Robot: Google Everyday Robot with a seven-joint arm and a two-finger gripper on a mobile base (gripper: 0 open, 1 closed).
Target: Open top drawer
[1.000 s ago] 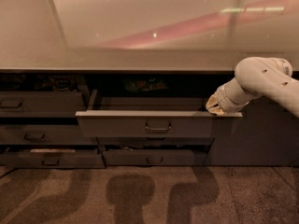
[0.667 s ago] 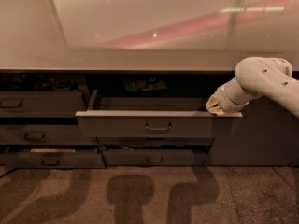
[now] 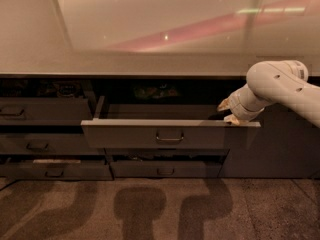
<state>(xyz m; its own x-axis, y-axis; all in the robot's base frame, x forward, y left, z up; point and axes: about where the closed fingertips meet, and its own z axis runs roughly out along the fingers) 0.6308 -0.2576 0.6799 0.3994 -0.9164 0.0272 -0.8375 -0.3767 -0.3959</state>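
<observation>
Beneath the pale countertop [image 3: 150, 64], the top drawer [image 3: 130, 134] stands pulled out — the gripper [image 3: 228, 112] sits at its front's right-hand top edge, its grip impossible to tell.

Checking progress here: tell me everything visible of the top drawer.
The top drawer stands pulled out from under the counter. Its long, flat front looks dull grey-brown, with one small dark loop handle at centre. A thin side wall shows at its left end; the inside is too dark to read. The gripper sits at the right end of the front's top edge, seemingly touching it.
</observation>
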